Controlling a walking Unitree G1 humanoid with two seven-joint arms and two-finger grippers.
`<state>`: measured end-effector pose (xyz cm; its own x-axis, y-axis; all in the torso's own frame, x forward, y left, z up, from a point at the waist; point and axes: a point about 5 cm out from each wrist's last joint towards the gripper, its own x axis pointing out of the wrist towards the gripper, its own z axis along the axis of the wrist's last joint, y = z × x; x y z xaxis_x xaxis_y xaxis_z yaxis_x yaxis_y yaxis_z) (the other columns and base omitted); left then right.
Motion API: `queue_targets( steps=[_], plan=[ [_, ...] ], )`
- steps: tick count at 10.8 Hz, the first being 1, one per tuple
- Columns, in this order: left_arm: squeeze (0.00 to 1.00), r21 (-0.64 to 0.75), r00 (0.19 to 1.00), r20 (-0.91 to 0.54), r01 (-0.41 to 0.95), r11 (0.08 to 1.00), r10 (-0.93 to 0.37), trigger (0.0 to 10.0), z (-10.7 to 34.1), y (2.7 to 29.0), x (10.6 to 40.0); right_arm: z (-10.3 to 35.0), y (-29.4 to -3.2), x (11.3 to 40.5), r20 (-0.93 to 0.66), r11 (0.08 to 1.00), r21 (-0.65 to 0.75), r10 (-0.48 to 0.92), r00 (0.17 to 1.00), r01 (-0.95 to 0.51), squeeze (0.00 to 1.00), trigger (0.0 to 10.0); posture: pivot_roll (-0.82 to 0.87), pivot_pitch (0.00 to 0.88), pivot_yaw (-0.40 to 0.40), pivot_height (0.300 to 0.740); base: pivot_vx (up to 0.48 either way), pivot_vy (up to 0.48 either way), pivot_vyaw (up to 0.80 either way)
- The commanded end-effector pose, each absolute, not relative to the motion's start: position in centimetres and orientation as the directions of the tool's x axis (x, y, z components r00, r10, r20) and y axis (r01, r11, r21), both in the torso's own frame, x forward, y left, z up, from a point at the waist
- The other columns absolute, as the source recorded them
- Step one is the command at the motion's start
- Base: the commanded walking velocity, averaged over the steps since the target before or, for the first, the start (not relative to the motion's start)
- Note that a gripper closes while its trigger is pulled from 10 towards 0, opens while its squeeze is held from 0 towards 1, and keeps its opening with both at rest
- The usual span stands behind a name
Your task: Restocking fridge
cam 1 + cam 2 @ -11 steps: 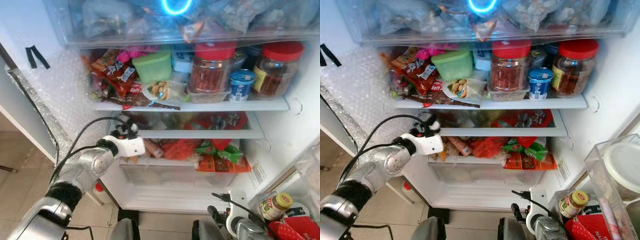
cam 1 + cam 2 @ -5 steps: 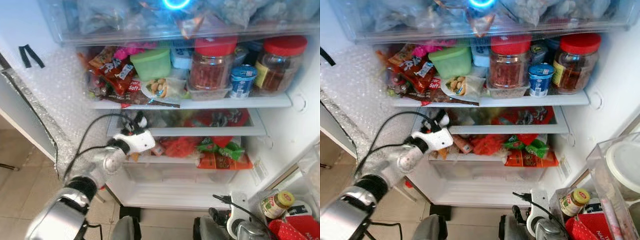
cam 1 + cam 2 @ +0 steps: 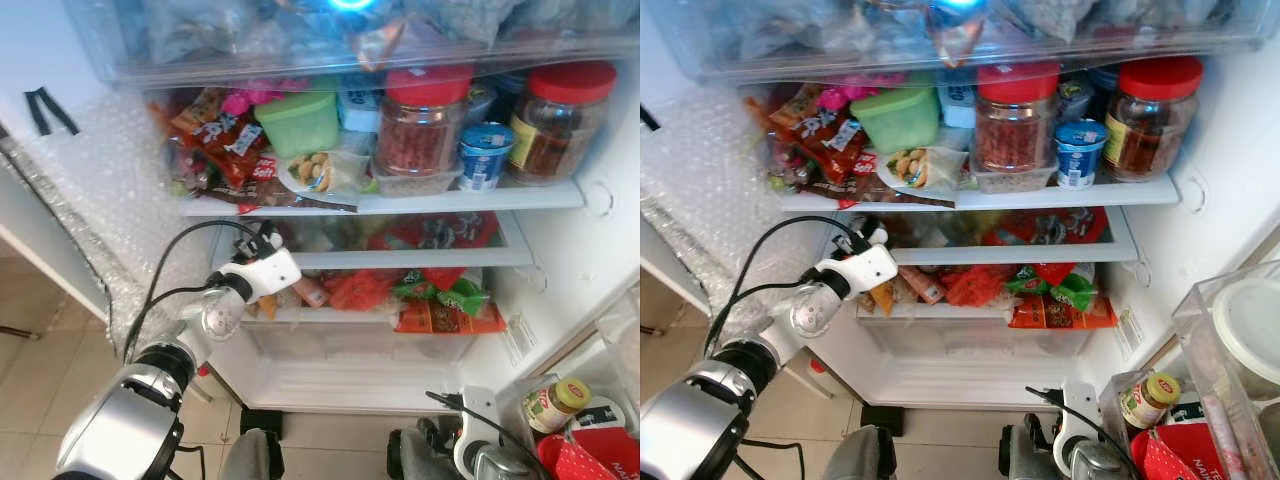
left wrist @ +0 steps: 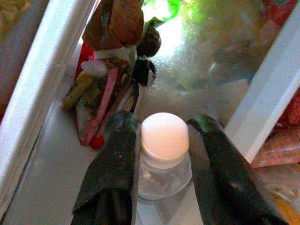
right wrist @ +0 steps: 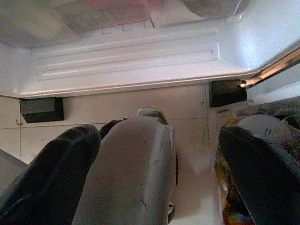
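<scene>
At the left end of the middle fridge shelf, the left gripper pinches a small clear bottle with a rounded white cap, one black finger on each side of its neck. The bottle is held tipped on its side just inside the front rail. No label on it can be read. Just beyond the bottle lie crumpled snack wrappers in brown, pink and red, touching one another; behind them sits a frosted, translucent bag.

On the shelf above, from the robot's left: red snack packets with white print too small to read apart from the letters "Soft", a lime-green plastic tub, a clear bag of nuts, a red-lidded glass jar, a blue-and-white yoghurt cup, and a second red-lidded jar with a yellow label. Below the gripper's shelf, red, orange and green foil packets crowd the lower shelf over a clear drawer. Bubble wrap lines the left fridge wall.

The right gripper hangs low with fingers spread, above tiled floor. Beside it, a yellow-lidded jar stands near a red pack.
</scene>
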<state>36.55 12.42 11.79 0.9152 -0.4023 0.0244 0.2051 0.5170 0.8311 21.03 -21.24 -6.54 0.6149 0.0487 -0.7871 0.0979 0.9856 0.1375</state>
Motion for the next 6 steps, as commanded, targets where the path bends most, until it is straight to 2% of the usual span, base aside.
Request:
queue_targets(
  steps=[1,2,3,4,6],
  plan=[
    [0.67,0.83,0.936,-0.037,0.224,0.51,-0.351,10.0,10.79,13.74,36.46,-6.94,-21.54,20.21,-0.798,0.984,0.135,0.036,0.602,0.12,0.0,10.0,-0.07,0.143,0.082,0.63,0.0,0.0,0.0],
    [0.83,0.834,0.94,-0.029,0.21,0.51,-0.34,10.0,11.03,13.97,36.61,-7.02,-21.56,20.07,-0.801,0.984,0.133,0.036,0.597,0.12,0.0,10.0,-0.07,0.147,0.082,0.63,0.0,0.0,0.0],
    [0.87,0.847,0.945,-0.015,0.186,0.498,-0.327,10.0,11.38,14.22,36.82,-7.05,-21.56,20.0,-0.804,0.984,0.132,0.037,0.594,0.117,0.0,10.0,-0.07,0.15,0.081,0.63,0.0,0.0,0.0],
    [0.98,0.846,0.947,-0.006,0.177,0.504,-0.322,10.0,11.62,14.31,36.95,-7.06,-21.56,20.0,-0.804,0.984,0.133,0.037,0.594,0.118,0.0,10.0,-0.07,0.15,0.081,0.63,0.0,0.0,0.0],
    [1.0,0.842,0.95,-0.001,0.17,0.513,-0.313,10.0,11.79,14.54,37.04,-7.05,-21.54,20.02,-0.804,0.985,0.132,0.04,0.593,0.113,0.0,10.0,-0.06,0.15,0.081,0.63,0.0,0.0,0.0]
  ],
)
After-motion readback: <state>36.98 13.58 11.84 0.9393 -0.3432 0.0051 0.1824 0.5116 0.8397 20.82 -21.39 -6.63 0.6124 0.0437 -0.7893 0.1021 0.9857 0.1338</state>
